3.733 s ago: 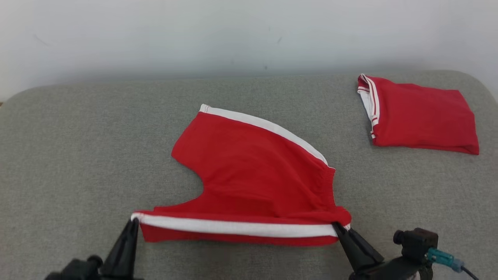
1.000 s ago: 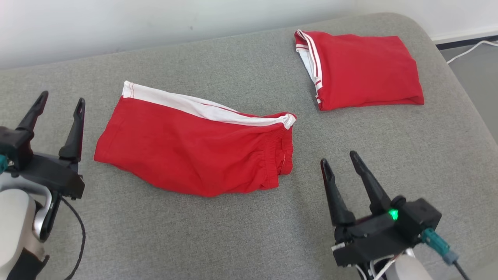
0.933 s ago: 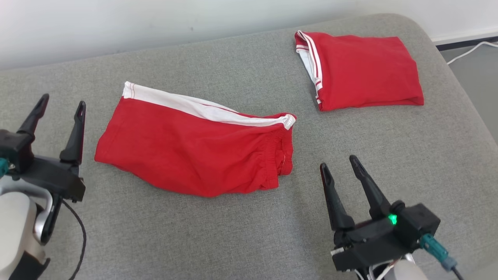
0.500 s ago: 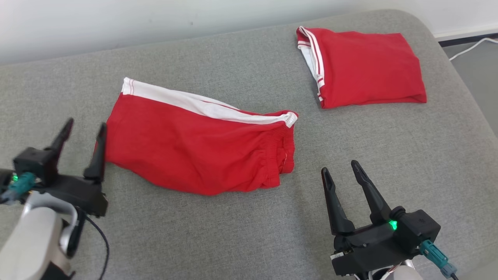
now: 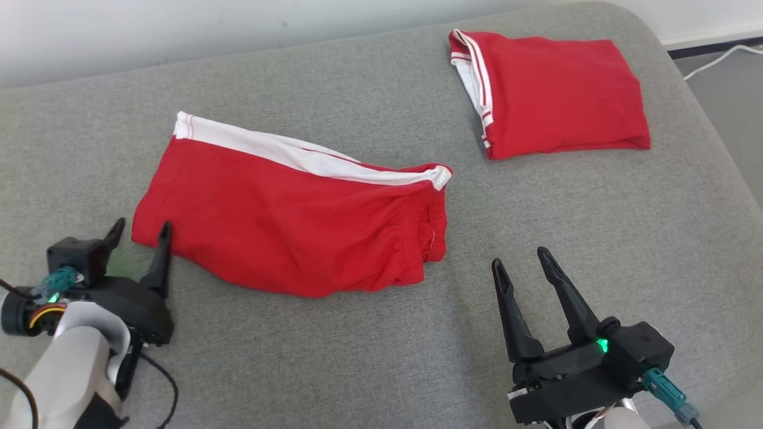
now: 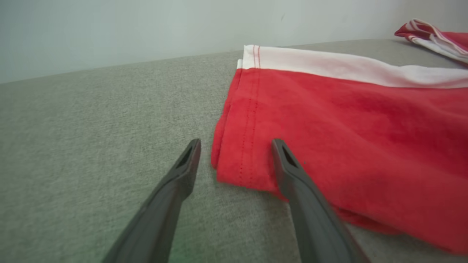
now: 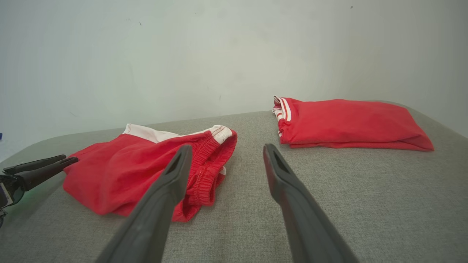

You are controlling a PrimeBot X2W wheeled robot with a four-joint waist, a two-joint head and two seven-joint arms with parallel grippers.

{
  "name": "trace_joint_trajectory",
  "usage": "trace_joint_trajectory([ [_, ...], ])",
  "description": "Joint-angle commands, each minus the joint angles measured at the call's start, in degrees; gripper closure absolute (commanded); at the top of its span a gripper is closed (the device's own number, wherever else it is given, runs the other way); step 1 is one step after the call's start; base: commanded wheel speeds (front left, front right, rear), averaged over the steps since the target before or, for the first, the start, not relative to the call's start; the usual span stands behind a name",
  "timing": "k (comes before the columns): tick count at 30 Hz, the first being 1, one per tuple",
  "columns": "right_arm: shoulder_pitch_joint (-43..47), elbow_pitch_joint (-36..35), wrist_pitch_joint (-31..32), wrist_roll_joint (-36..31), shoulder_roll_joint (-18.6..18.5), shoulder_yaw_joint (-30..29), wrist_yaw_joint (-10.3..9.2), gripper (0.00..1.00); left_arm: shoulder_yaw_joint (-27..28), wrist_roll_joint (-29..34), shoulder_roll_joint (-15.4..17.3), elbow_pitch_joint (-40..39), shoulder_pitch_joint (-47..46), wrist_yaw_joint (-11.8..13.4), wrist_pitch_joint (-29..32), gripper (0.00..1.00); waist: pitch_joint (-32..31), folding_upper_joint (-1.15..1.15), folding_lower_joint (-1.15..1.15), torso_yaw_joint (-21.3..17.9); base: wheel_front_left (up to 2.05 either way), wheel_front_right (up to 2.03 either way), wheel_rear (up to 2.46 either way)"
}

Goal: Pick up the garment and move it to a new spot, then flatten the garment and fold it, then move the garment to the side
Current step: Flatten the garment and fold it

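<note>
Red shorts (image 5: 286,226) folded flat mid grey padded surface (image 5: 357,369), long axis left-right, waistband end rightward, white stripe along far edge, left tool (image 5: 142,225) spread astride near hem corner, right tool (image 5: 520,257) spread, apart from waistband, open padding nearside, folded red garment (image 5: 554,95) far right by edge.

We see a plain pale wall (image 5: 238,24) across the top, a grey fabric-covered bench (image 5: 357,369) below it, and at upper right what may be bare floor (image 5: 736,89), evenly lit.

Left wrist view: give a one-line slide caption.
Open left gripper at hem corner of white-striped red shorts on grey upholstery.
</note>
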Motion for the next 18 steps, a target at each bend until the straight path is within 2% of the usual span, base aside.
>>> trace_joint_trajectory([
  [1, -0.14, 0.18, -0.04, 0.19, -0.17, 0.22, -0.01, 0.0, -0.12, -0.29, 0.22, 1.26, -0.71, -0.41, -0.18, 0.0, 0.19, 0.0, 0.0, -0.37, 0.0, 0.0, 0.0],
  [9, -0.6, 0.97, -0.04, 0.45, 0.15, 1.06, -0.01, 0.0, -1.17, -1.12, -1.47, 8.8, -3.02, -2.16, -0.02, 0.0, -0.04, 0.0, 0.0, -1.31, 0.0, 0.0, 0.0],
  [10, -0.59, 1.12, -0.04, 0.5, 0.14, 1.11, -0.01, 0.0, -1.3, -1.15, -1.74, 9.5, -3.34, -2.38, -0.03, 0.11, -0.15, 0.0, 0.0, -1.34, 0.0, 0.0, 0.0],
  [12, -0.57, 1.38, -0.04, 0.59, 0.1, 1.21, -0.01, 0.0, -1.5, -1.16, -2.17, 10.46, -3.72, -2.52, -0.07, 0.94, -0.39, 0.0, 0.0, -1.4, 0.0, 0.0, 0.0],
  [13, -0.62, 1.48, -0.04, 0.66, 0.04, 1.29, -0.01, 0.0, -1.63, -1.11, -2.22, 10.98, -3.93, -2.7, -0.11, 1.0, -0.5, 0.0, 0.0, -1.4, 0.0, 0.0, 0.0],
  [18, 0.01, 1.8, -0.04, 0.82, 0.06, 1.61, -0.01, 0.0, -1.86, -0.32, -2.46, 10.99, -4.43, -2.88, -0.27, 1.0, -1.92, 0.0, 0.0, -0.66, 0.0, 0.0, 0.0],
])
